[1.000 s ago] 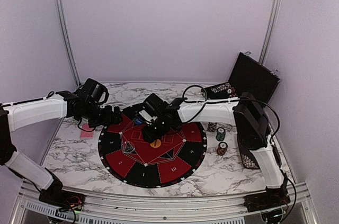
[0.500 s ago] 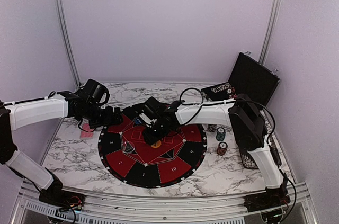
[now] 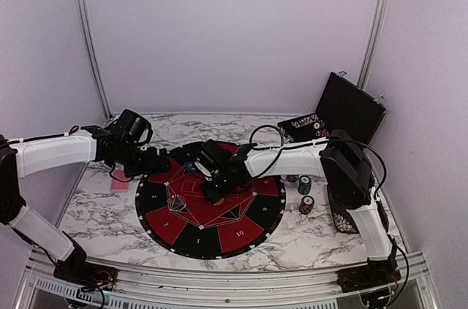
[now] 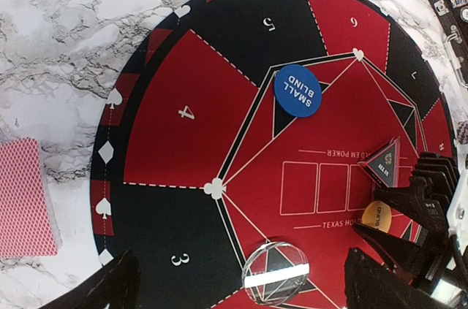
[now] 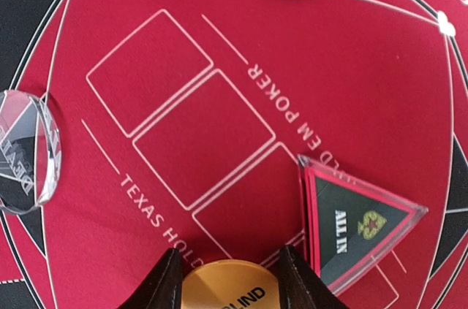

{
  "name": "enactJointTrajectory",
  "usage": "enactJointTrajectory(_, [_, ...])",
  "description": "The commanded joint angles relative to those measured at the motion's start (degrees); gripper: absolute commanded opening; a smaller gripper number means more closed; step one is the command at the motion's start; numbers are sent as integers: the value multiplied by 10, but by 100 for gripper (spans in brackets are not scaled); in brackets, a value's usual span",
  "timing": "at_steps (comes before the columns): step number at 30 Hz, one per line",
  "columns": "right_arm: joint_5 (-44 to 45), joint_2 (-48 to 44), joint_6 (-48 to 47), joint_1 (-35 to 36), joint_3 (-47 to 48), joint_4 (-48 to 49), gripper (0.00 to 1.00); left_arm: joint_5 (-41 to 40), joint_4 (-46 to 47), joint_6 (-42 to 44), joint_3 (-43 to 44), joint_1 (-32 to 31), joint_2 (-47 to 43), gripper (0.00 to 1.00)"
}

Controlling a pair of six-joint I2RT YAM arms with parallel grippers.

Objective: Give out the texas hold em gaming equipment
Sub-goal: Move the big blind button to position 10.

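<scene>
meanwhile, on the round red-and-black poker mat (image 3: 210,207), the right gripper (image 5: 225,271) stands low over the orange button disc (image 5: 227,288), one finger on each side of it. its jaws are partly open and bracket the disc's rim; whether they already pinch it cannot be told from the wrist view. the disc lies flat just below the printed card boxes, beside the triangular all-in marker (image 5: 360,225), which sits just clear of the right-hand finger. the blue small blind disc (image 4: 297,90) lies farther up the mat, and a clear round dealer button (image 4: 276,272) rests toward the mat's near side in the left wrist view.

the left gripper (image 4: 241,287) hovers over the mat's left half, jaws wide open and holding nothing. a pink-backed playing card (image 4: 25,199) lies on the marble table (image 3: 110,214) just off the mat's left edge. poker chip stacks (image 3: 304,185) stand right of the mat.

the orange disc looks thin, rigid, light and smooth-faced, likely to slip if tilted. the best hold seems to be across its width at opposite edges, fingertips low against the felt, keeping clear of the all-in marker.
</scene>
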Motion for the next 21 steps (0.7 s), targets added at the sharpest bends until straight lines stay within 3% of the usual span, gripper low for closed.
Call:
enactJointTrajectory(1, [18,-23,24,6,-39,-32,42,2,9,-2,18,3,6,99])
enactJointTrajectory(13, [3,-102,61,6,-170,3,41,2,12,-6,14,3,7,99])
enactJointTrajectory(21, [-19,-123,83,19,-206,16,40,16,16,-10,12,2,10,99])
